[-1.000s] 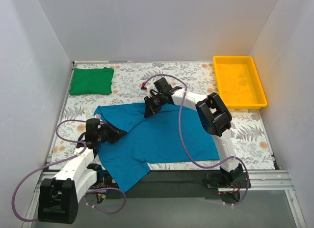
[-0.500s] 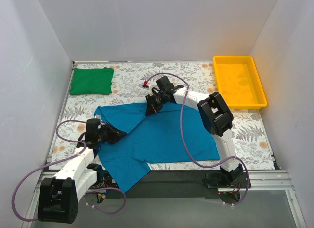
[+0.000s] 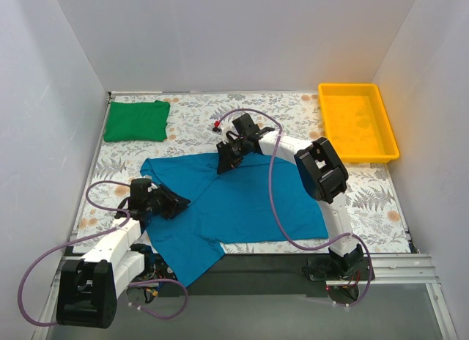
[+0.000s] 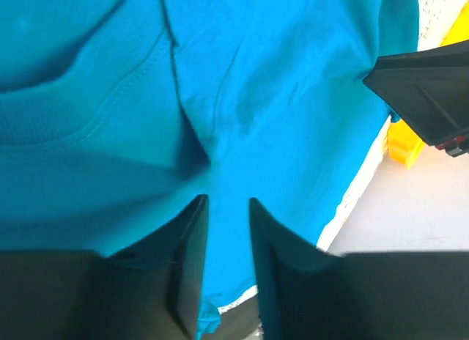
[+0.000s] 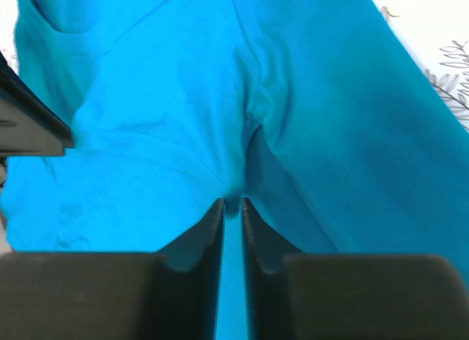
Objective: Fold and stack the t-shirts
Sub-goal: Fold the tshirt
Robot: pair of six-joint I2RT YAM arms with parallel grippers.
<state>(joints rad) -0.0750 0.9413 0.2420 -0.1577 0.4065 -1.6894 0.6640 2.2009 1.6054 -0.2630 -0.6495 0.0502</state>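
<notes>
The teal-blue t-shirt is lying opened flat over the near middle of the desk, and one flap of it is hanging over the near edge. Nearest to us, the left gripper is sitting low on the left side of the shirt. In its wrist view its fingers are standing almost together and are opening over the blue cloth. Further away, at the far border of the shirt, the right gripper is opening its fingers and letting go of the cloth.

We are judging that the coming move is both grippers drawing away from the cloth. The line from one gripper to the other is running slantwise from near left to far middle, and the large body of the shirt is lying to the right of it.

The gripper bodies are hiding both pinch places from above, so we cannot tell if they were holding sleeve, shoulder or hem. At the far left corner the green t-shirt is lying already folded, and the yellow tray is standing at the far right corner.
</notes>
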